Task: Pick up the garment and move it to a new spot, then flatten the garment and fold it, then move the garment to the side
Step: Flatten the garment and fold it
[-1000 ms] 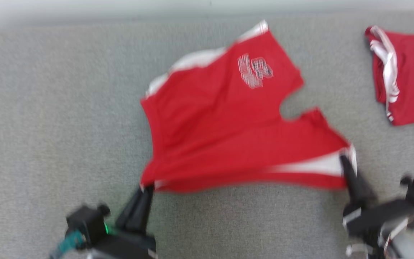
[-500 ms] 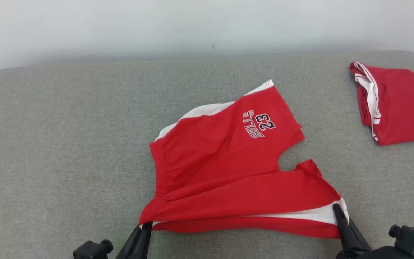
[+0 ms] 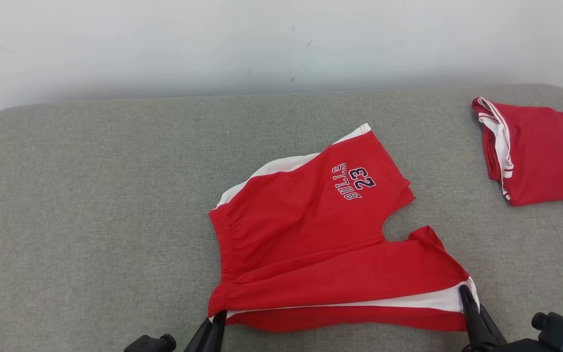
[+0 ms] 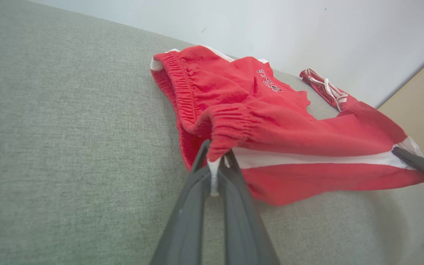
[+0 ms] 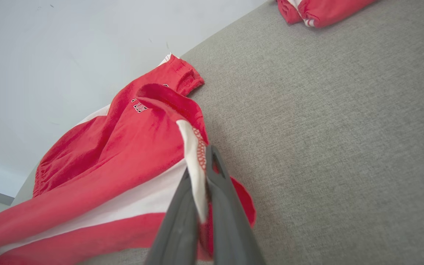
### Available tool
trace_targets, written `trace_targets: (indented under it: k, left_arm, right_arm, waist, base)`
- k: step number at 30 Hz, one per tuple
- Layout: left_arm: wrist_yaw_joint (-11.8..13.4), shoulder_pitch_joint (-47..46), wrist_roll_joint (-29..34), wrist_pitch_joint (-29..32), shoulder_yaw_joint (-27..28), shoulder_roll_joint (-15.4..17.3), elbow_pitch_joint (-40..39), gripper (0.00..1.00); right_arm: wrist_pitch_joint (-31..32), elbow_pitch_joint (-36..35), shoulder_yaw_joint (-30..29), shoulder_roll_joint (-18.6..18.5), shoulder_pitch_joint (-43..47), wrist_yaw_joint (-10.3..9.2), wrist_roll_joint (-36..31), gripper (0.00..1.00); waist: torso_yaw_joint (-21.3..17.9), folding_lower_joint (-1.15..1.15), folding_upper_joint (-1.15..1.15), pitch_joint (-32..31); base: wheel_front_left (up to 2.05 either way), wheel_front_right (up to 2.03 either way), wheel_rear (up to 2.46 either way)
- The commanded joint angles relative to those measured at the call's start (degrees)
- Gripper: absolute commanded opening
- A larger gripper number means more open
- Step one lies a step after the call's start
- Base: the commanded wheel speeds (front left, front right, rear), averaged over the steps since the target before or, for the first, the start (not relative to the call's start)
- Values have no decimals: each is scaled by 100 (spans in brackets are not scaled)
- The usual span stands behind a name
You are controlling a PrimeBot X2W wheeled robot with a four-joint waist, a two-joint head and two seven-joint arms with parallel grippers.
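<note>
A wide grey cushion (image 3: 91,220) of coarse woven cloth, its corners rounded, runs across the head view below a plain pale wall (image 3: 262,44). At about 7 o'clock the left gripper (image 3: 221,317) reaches up from the bottom edge, its two long dark fingers pressed nearly together on the corner of the gathered elastic waistband of the shorts (image 3: 311,234); in the left wrist view a sliver of white cloth is pinched between them. The shorts sit just right of centre: soft red knit with white side stripes and "BULLS 23" in dark, white-edged letters (sideways from the robot's side) on the far leg, which lies flat toward 1 o'clock. The near leg is pulled taut between the two grippers, and its edge is held a little off the cushion. At 5 o'clock the right gripper (image 3: 463,292) slants up and inward, fingers closed tight on the white-trimmed hem corner, which folds over one fingertip in the right wrist view. At 2 o'clock, well apart, lies a folded red garment (image 3: 545,151) with white banded edges.
</note>
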Motion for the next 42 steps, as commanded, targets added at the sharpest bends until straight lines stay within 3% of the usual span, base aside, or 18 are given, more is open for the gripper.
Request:
trace_targets:
  k: [1, 2, 3, 4, 5, 6, 7, 19, 24, 32, 42]
  left_arm:
    - [-21, -24, 39, -18, 6, -14, 47, 0]
    - [-26, -52, 56, -18, -6, -30, 86, 0]
    - [-36, -83, 71, -18, -16, -44, 130, 0]
    - [-43, -111, 82, -17, -24, -63, 185, 0]
    - [-49, -143, 106, -18, -21, -79, 218, 44]
    - [-53, -167, 122, -17, -1, -95, 245, 78]
    - [-57, -165, 146, -17, 16, -115, 272, 100]
    - [-64, 257, 484, -17, 686, 48, -301, 100]
    - [61, 475, 669, -17, 1184, 114, -841, 100]
    - [315, 873, 1405, -17, 1959, 18, -1611, 100]
    - [222, 1398, 1807, -17, 2564, -219, -1737, 100]
  right_arm:
    - [-3, 27, -40, 30, -6, -17, -39, 0]
    - [9, 58, -52, 50, -27, -17, -71, 4]
    - [11, 96, -65, 61, -46, -17, -109, 38]
    - [11, 133, -68, 76, -65, -17, -149, 85]
    - [14, 165, -66, 100, -88, -16, -166, 100]
    - [7, 191, -69, 117, -119, -16, -191, 100]
    - [-8, 217, -76, 120, -150, -16, -226, 100]
    - [-397, 99, -134, -14, -133, -16, -700, 100]
    - [-544, -105, -217, -18, -52, -16, -911, 100]
    - [-757, -447, -469, 52, 222, -16, -1307, 100]
    - [-878, -877, -662, 170, 668, -16, -1675, 100]
  waist:
    - [-1, 0, 0, -2]
    - [0, 0, 0, -5]
    - [3, 0, 0, -8]
    - [5, 0, 0, -14]
    - [7, 0, 0, -22]
    - [10, 0, 0, -32]
    - [13, 0, 0, -44]
    - [84, 0, 0, -359]
    - [116, 0, 0, -499]
    - [74, 0, 0, -673]
    - [-15, 0, 0, -762]
  base:
    - [0, 0, 0]
    - [0, 0, 0]
    - [0, 0, 0]
    - [0, 0, 0]
    - [0, 0, 0]
    - [0, 0, 0]
    - [0, 0, 0]
    - [0, 0, 0]
    - [0, 0, 0]
    - [0, 0, 0]
    - [0, 0, 0]
